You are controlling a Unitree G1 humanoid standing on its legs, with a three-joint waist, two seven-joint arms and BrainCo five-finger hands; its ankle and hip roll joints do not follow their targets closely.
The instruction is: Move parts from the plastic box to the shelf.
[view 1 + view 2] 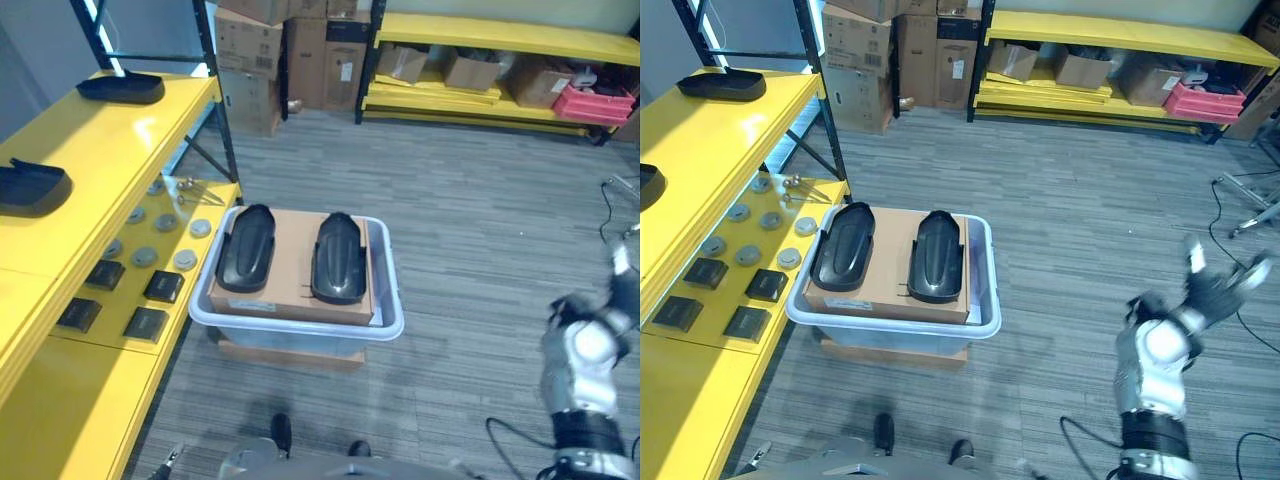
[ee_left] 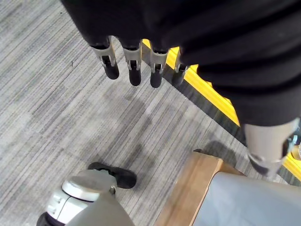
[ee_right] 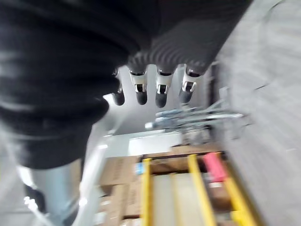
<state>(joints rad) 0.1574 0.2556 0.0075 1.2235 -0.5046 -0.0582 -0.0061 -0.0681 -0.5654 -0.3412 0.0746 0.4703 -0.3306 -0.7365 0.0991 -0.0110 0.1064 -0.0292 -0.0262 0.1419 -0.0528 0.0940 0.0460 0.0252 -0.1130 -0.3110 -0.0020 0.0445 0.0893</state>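
Two black parts, one point(image 1: 247, 246) beside the other point(image 1: 338, 257), lie on a cardboard sheet point(image 1: 293, 270) inside the plastic box point(image 1: 385, 300), which stands on a cardboard box just beside the yellow shelf point(image 1: 90, 160). Two more black parts point(image 1: 121, 88) point(image 1: 32, 187) rest on the shelf's upper level. Left hand point(image 2: 136, 66): fingers relaxed, holding nothing, above the floor. Right hand point(image 1: 1215, 285): raised well right of the box, fingers spread, empty.
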